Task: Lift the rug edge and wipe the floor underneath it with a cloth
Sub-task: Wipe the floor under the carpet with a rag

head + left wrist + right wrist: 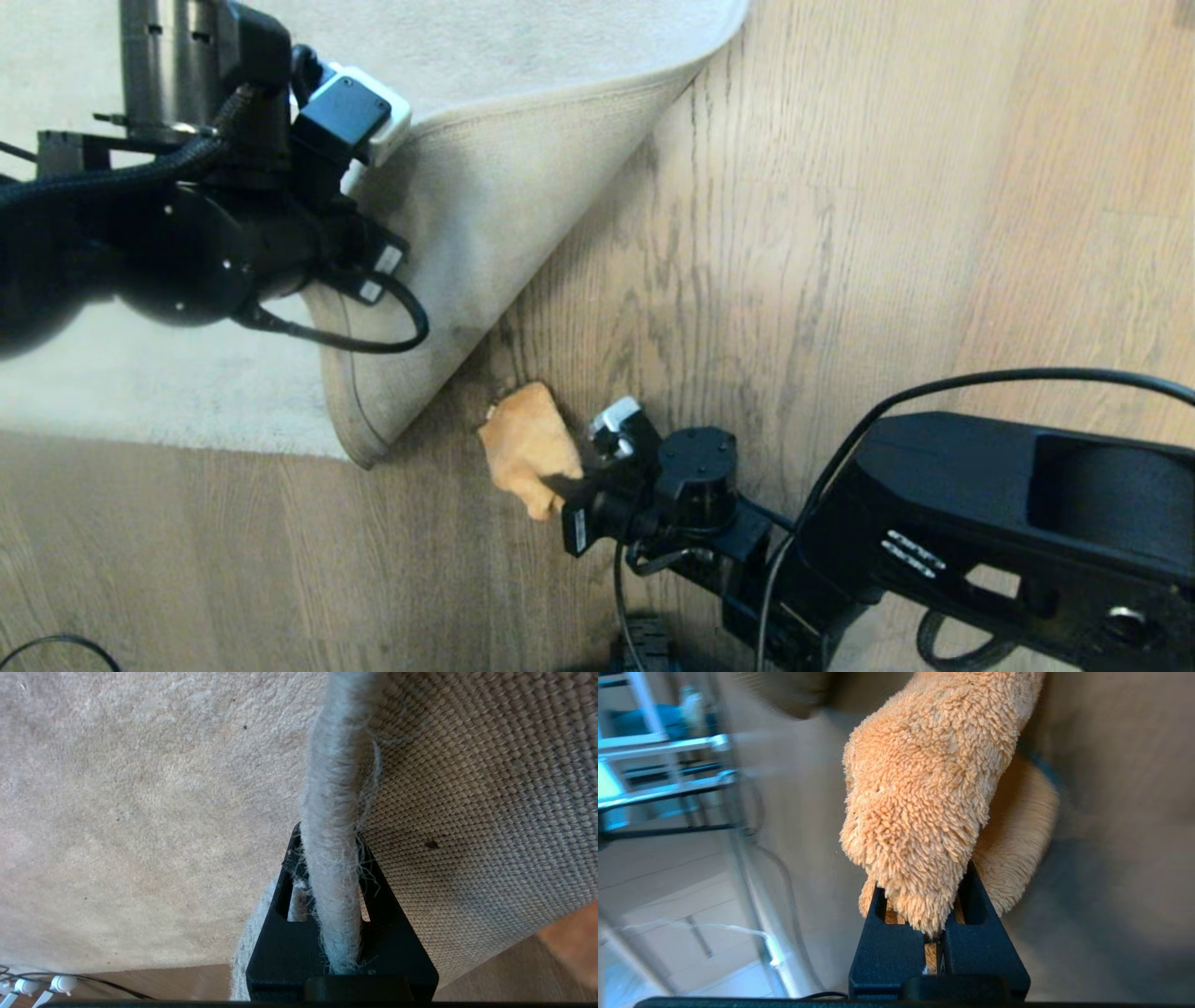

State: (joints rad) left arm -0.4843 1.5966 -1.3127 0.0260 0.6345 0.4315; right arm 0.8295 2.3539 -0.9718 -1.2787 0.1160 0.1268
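Wood floor (840, 233) exposed; our left gripper (332, 896) pinches rug edge (329, 812) up, right gripper (941, 933) clenches cloth (527, 443). Wiping step; next, we sweep deeper underneath.

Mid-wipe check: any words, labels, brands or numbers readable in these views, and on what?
No readable text in any view.
Small white markings on the right arm: too small to read.
White tag at the tip of the cloth: too small to tell if printed.
Rug edge, floor: no print.
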